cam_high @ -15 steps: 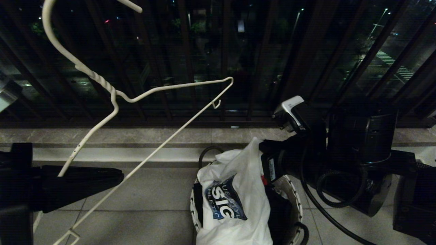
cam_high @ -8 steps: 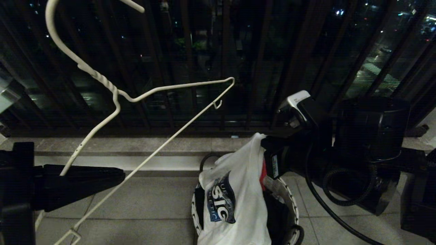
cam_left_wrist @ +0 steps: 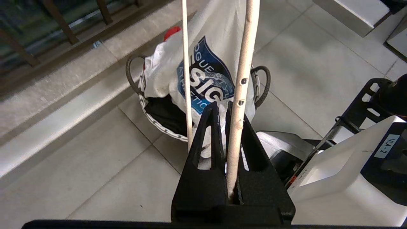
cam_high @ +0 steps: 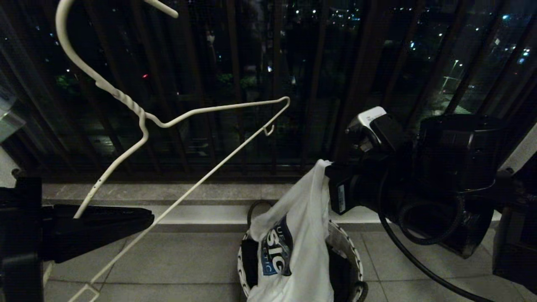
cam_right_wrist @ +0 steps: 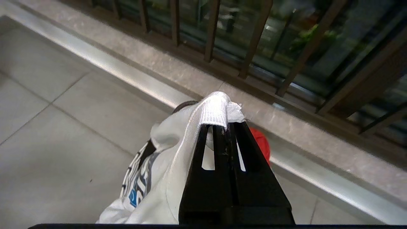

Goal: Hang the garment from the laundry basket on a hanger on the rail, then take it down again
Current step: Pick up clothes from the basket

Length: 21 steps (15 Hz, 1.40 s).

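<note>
Dark railing [cam_high: 235, 84]: vertical bars behind laundry basket [cam_high: 350, 256].
Left gripper [cam_left_wrist: 226, 127]: clamped on white wire hanger [cam_high: 142, 126].
Right gripper [cam_right_wrist: 226, 127]: pinching T-shirt [cam_high: 302, 235] collar above the basket.

The T-shirt [cam_left_wrist: 219, 38] hanging over the basket [cam_left_wrist: 149, 113] carried a dark blue print [cam_left_wrist: 206, 82] with large white letters reading "SIG". Above them a smaller line read "OGUE STYL", cut off at both ends, and a partly hidden line below began "ATHLETIC". On the pale robot casing [cam_left_wrist: 349, 165] beside the basket, a small label [cam_left_wrist: 386, 146] read "VLA-2". No other writing could be read.
</note>
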Available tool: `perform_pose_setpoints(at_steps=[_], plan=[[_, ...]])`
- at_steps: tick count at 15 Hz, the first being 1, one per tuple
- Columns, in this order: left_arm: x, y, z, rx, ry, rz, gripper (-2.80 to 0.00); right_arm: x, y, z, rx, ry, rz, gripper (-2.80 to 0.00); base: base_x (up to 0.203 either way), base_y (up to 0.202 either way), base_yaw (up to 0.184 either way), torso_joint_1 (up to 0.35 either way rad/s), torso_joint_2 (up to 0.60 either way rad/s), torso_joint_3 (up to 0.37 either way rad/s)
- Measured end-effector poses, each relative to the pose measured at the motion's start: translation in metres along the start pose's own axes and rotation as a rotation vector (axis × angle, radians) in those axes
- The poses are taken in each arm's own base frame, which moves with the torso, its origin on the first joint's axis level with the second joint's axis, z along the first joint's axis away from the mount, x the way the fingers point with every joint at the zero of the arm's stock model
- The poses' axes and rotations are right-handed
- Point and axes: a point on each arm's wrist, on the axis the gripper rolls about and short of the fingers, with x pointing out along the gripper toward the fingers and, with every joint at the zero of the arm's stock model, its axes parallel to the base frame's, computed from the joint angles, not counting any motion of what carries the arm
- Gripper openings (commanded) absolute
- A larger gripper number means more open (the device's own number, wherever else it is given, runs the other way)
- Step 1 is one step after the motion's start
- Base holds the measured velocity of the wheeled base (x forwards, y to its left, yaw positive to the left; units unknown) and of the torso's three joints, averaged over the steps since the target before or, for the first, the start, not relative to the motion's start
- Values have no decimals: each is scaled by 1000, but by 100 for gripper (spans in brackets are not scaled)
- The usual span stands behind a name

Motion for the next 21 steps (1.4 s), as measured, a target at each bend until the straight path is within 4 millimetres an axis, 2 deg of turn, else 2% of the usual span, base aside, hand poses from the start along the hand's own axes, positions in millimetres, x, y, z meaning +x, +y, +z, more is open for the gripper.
perform_pose_setpoints(at_steps=[11, 21], plan=[[1, 0, 0, 0, 3, 0, -280, 3, 0, -2, -3, 7, -4, -280, 0, 0, 0, 2, 0, 196], [1, 0, -5, 23, 17, -2, -280, 3, -2, -1, -3, 7, -9, -280, 0, 0, 0, 3, -6, 20]])
